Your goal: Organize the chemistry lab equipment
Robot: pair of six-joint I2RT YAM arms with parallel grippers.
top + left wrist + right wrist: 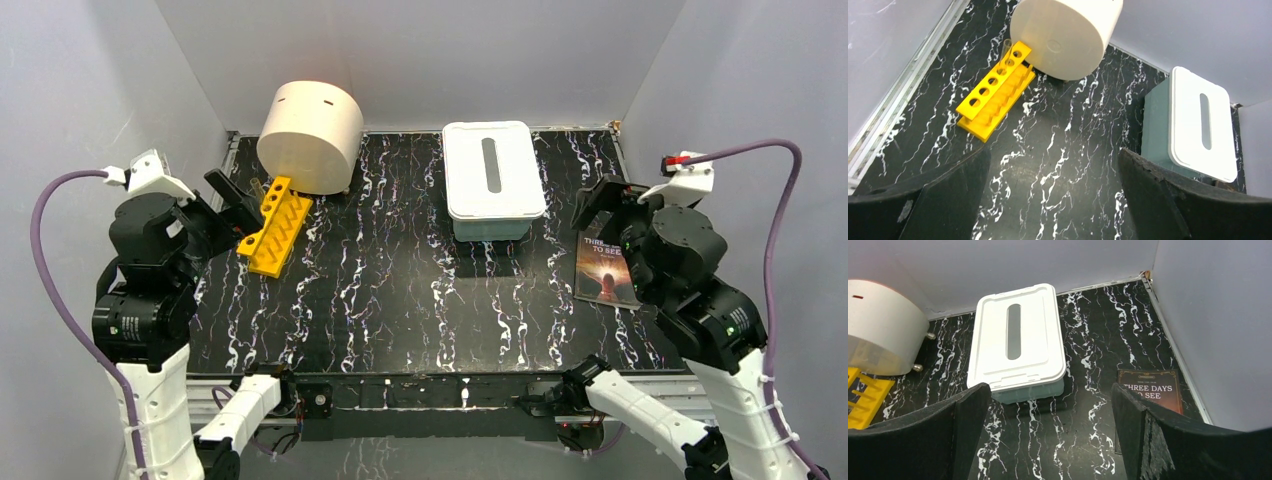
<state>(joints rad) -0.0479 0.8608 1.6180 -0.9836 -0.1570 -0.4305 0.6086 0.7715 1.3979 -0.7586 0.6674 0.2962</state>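
Left end effector (1053, 152) and right end effector (1050, 388) both spread wide, empty; only the yellow holed rack (994, 97) ahead of the left seems unsorted

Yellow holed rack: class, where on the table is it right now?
In the top view, the yellow holed rack sits far left on the table, its far end beside the big cream cylinder.

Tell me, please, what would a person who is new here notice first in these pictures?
The bright yellow holed rack stands out at the far left of the black marbled table, its far end close by a big cream cylinder. At the far middle sits a white-lidded box.
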